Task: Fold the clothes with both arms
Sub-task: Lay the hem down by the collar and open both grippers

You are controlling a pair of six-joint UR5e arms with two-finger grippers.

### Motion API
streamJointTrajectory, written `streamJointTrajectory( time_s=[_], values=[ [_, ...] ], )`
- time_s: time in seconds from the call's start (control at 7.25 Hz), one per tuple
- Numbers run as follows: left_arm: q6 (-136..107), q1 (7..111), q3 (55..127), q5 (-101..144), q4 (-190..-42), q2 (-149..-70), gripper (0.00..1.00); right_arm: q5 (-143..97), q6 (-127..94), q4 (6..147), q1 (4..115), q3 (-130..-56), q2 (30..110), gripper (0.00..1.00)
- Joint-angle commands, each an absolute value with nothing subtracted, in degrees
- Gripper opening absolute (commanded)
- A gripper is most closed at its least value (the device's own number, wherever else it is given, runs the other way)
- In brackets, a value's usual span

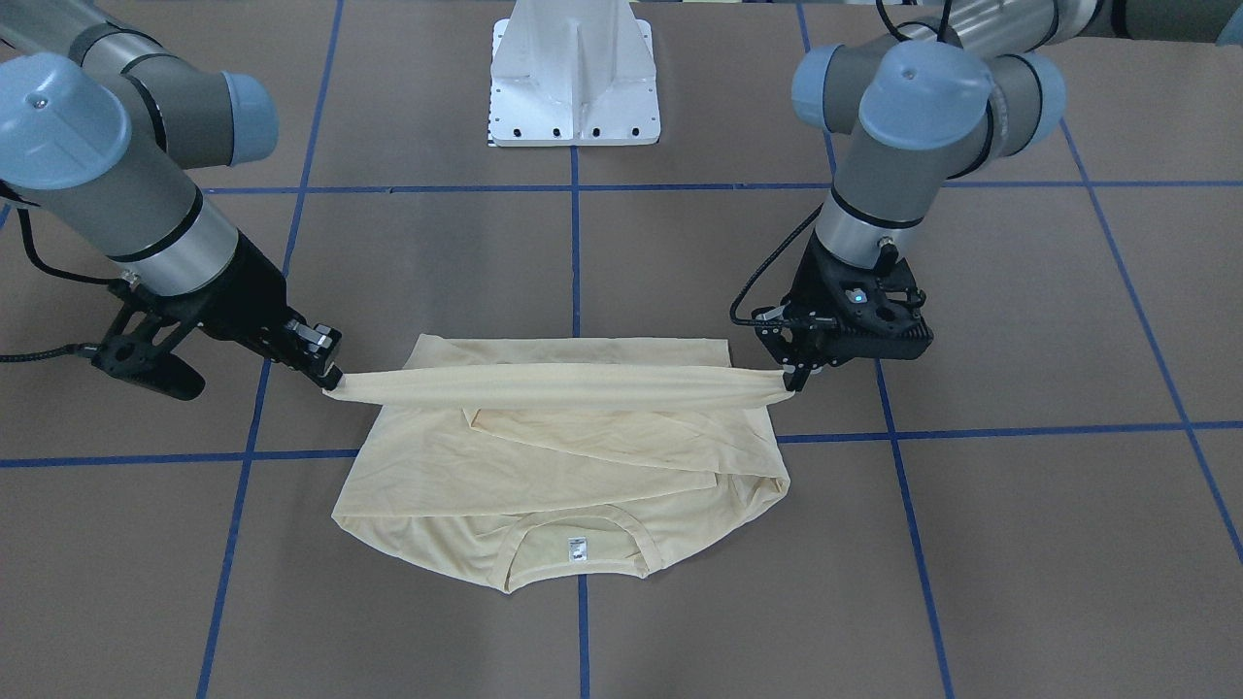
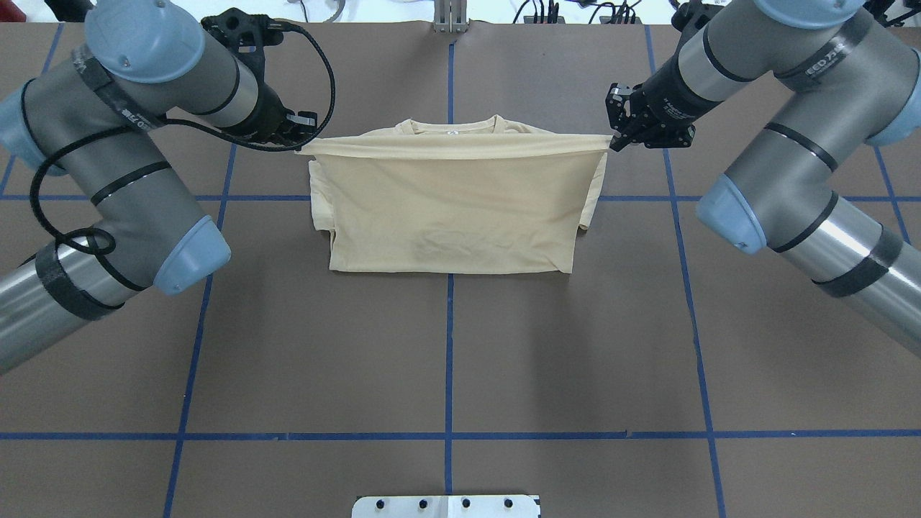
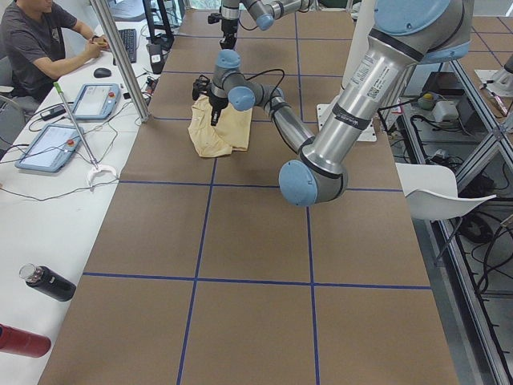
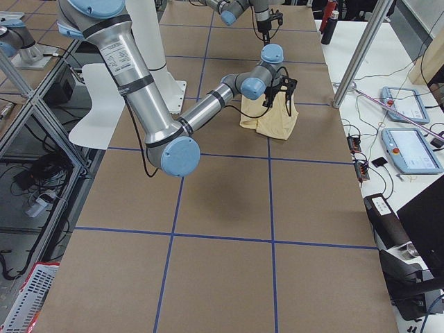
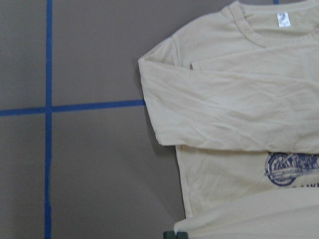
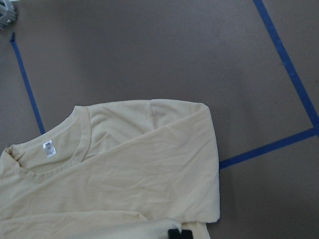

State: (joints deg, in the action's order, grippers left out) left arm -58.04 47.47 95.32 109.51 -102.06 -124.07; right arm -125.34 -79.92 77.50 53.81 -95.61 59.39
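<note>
The left gripper [image 1: 794, 381] is clamped on one corner of the shirt's [image 2: 446, 216] lifted edge and the right gripper [image 1: 330, 379] on the other. The edge is pulled taut between them above the table [image 2: 446, 360]. The rest of the shirt lies flat beneath, sleeves folded in, collar on the side away from the robot. The white neck label [image 1: 577, 549] is too small to read. A navy motorcycle print [image 5: 285, 169] shows under the raised fold, its lettering cut off.

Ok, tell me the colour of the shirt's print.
Navy blue print, clearest in the left wrist view.

Brown table [image 2: 575, 345] gridded with blue tape [image 2: 449, 345].
</note>
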Motion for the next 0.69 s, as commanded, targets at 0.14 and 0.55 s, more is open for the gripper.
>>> streamJointTrajectory(
  time_s=[0.14,0.55],
  values=[
    [-58.4,48.1,90.7,109.4,-107.0,-124.6,0.0,-123.5,-79.0,70.2,54.1,-83.4,54.7,0.0],
    [-61.5,47.9,82.1,109.4,-116.2,-127.6,0.0,-123.3,-79.0,63.7,53.7,-75.6,52.6,0.0]
  ],
)
